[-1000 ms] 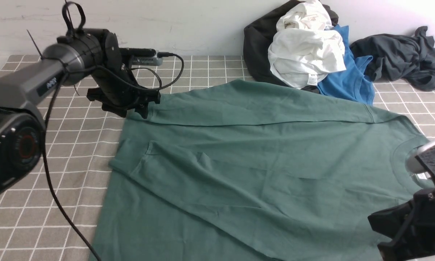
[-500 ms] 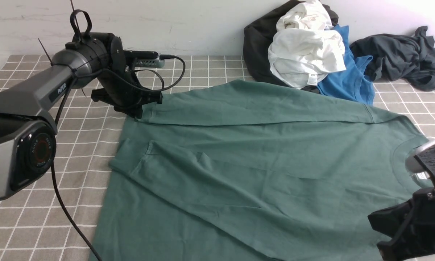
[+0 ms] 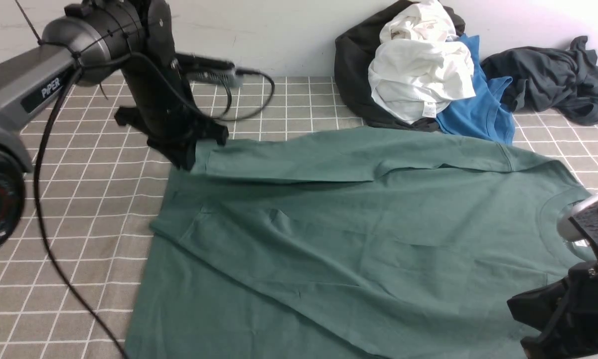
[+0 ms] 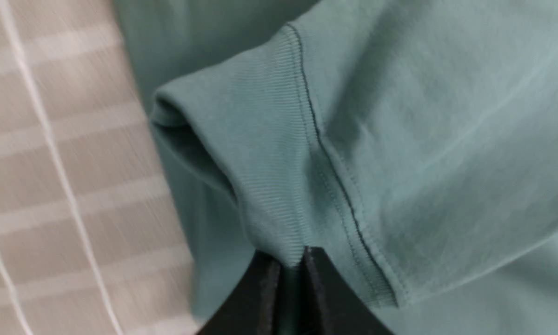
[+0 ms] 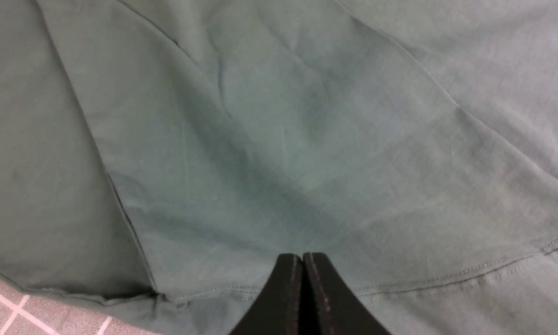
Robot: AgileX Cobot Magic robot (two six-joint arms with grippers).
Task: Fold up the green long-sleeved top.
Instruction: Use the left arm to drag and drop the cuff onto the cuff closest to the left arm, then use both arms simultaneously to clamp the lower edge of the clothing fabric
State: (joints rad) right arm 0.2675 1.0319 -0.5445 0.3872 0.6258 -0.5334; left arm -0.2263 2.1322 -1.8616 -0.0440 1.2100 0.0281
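Observation:
The green long-sleeved top [image 3: 339, 224] lies spread across the checked tablecloth, neck toward the right. One sleeve runs along its far edge, and its ribbed cuff [image 4: 260, 186] is pinched between the jaws of my left gripper [image 4: 290, 260], which is shut on it and holds it lifted a little at the far left [image 3: 192, 152]. My right gripper [image 5: 302, 256] hovers shut over the top's near right part, with nothing between its fingers; only its black body [image 3: 568, 309] shows in the front view.
A pile of clothes sits at the back: a black garment [image 3: 354, 65], a white one [image 3: 418, 75], a bright blue shirt [image 3: 478, 109] and a dark grey garment [image 3: 553, 80]. Checked cloth [image 3: 79, 224] lies bare left of the top. A cable [image 3: 55, 259] hangs from the left arm.
My left gripper closed on the sleeve cuff and has lifted and pulled it nearer; the sleeve's far edge has shifted toward me, off the clothes pile. The right arm has stayed still.

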